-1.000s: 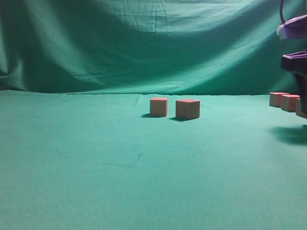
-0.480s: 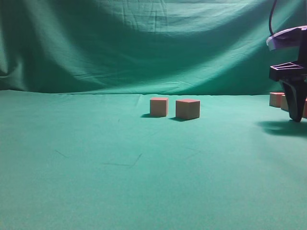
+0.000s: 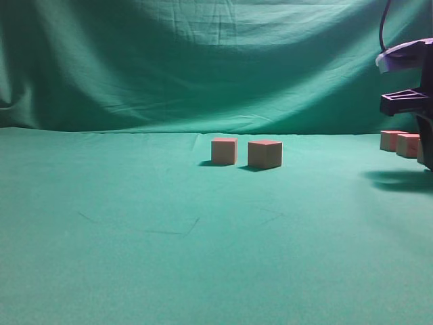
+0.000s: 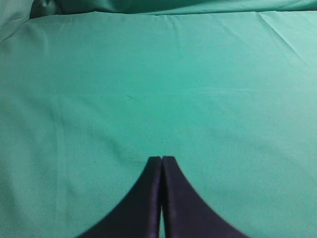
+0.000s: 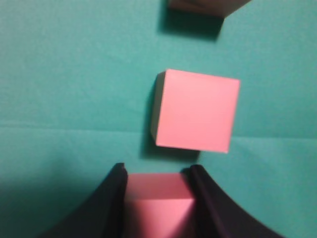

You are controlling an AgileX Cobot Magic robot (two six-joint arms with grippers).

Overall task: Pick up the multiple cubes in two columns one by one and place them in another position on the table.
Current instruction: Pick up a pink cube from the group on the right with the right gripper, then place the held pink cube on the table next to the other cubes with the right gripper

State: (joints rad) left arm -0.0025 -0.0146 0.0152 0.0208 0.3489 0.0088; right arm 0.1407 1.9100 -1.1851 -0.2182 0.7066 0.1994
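Observation:
Two cubes (image 3: 224, 150) (image 3: 264, 154) stand side by side mid-table on the green cloth table (image 3: 169, 223). More cubes (image 3: 391, 140) (image 3: 408, 145) sit in a row at the far right edge. My right gripper (image 3: 426, 145) stands low there, partly cut off by the frame edge. In the right wrist view the right gripper (image 5: 157, 171) is shut on a pink-topped cube (image 5: 157, 198), both fingers against its sides. A second cube (image 5: 195, 110) lies just beyond it and a third (image 5: 205, 7) at the top edge. My left gripper (image 4: 162, 158) is shut and empty over bare cloth.
The draped green backdrop (image 3: 203, 61) rises behind the table. The left arm does not show in the exterior view. Green cloth stretches from the left edge to the middle cubes and across the front.
My right gripper came down and leftward into view beside the right-hand row of cubes, then closed on one of them. The two middle cubes have not moved.

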